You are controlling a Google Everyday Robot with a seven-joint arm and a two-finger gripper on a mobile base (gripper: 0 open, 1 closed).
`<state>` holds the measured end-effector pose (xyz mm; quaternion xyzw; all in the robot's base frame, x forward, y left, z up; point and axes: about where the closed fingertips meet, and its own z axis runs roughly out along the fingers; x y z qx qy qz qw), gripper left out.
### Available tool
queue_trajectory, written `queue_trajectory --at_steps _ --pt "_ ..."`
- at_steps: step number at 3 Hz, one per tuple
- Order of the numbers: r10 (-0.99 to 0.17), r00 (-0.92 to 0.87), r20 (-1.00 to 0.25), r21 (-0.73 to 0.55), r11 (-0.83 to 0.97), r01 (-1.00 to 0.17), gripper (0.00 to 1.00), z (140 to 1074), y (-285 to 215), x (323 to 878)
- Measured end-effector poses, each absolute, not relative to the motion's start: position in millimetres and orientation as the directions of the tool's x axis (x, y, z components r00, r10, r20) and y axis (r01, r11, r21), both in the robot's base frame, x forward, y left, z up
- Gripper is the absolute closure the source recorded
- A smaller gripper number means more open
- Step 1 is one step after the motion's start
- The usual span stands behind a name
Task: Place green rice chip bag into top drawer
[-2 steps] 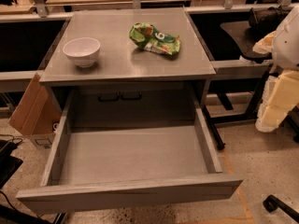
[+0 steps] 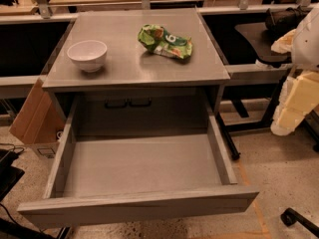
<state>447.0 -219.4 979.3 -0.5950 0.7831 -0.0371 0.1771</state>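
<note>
**Q:** Item one, gripper?
**A:** Partly out of view, and spread open. Only the arm's (image 2: 299, 96) pale shells and the gripper's fingers show, at the 3 o'clock edge, where they were before.

**Q:** Item two, bag?
**A:** Bag (image 2: 165, 41): green, crumpled, lying on the table (image 2: 129, 68) toward 1 o'clock of its top, well apart from the arm. Unmoved.

**Q:** Remaining stock?
**A:** Bowl (image 2: 87, 55): white, upright, at 9 o'clock from the bag and apart from it. Unmoved.
Drawer (image 2: 139, 205): pulled out at 6 o'clock under the tabletop, bag not in it, as far out as before.
Box (image 2: 30, 118): cardboard, at 8 o'clock beside the table.
</note>
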Motion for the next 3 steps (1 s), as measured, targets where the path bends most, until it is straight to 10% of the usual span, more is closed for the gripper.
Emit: queue_trajectory --at_steps 3 --pt "-0.746 -0.085 -0.660 -0.451 0.485 -0.750 0.00 1018.5 -227.3 604.2"
